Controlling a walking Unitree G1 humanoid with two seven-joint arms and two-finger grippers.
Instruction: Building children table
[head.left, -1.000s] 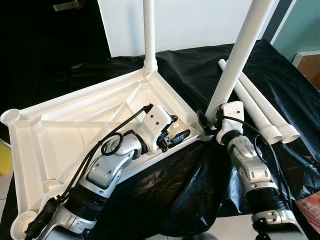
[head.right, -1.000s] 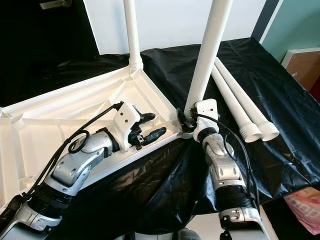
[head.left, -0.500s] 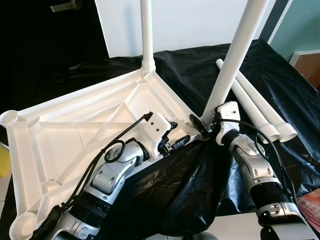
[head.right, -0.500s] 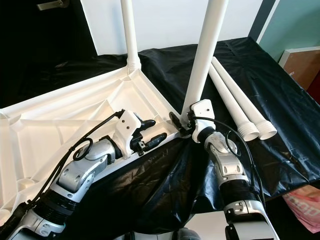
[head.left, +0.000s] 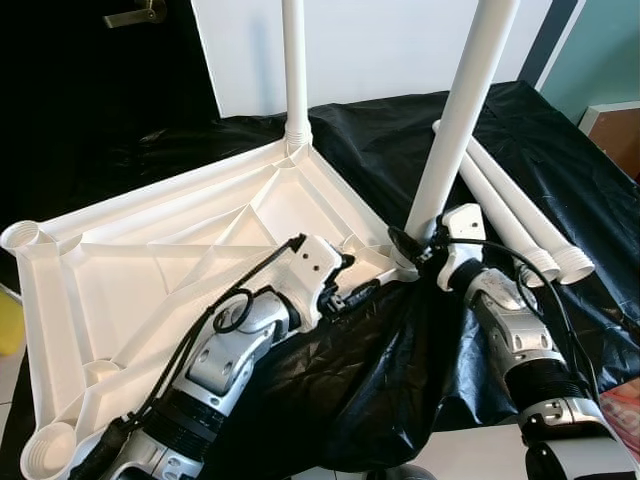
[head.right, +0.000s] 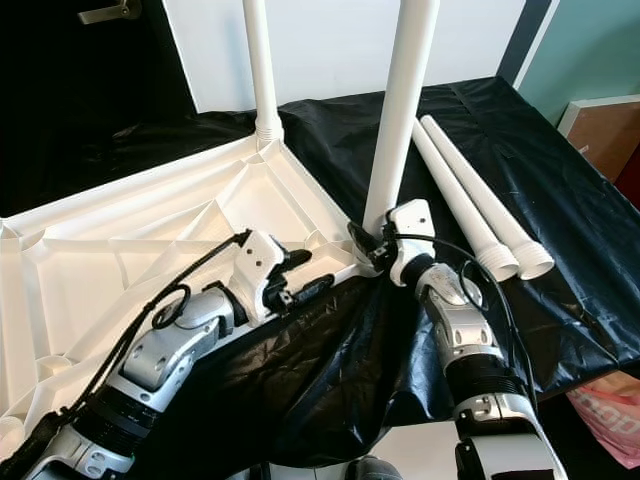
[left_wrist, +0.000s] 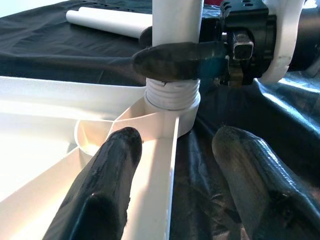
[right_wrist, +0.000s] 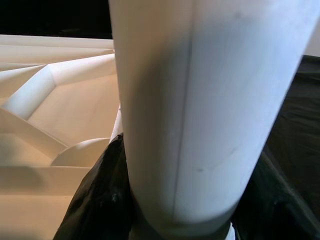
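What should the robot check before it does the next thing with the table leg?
1. Right end effector shut on the upright leg near its base: ok.
2. Leg's threaded end sits in the corner socket: ok; screwed fully home: cannot tell.
3. Left end effector open, one finger either side of the tabletop's edge rib: ok.
4. Back leg standing in its corner: ok.
5. Two spare legs lying on the black sheet, within sight: ok.
6. Leg standing straight: cannot tell.
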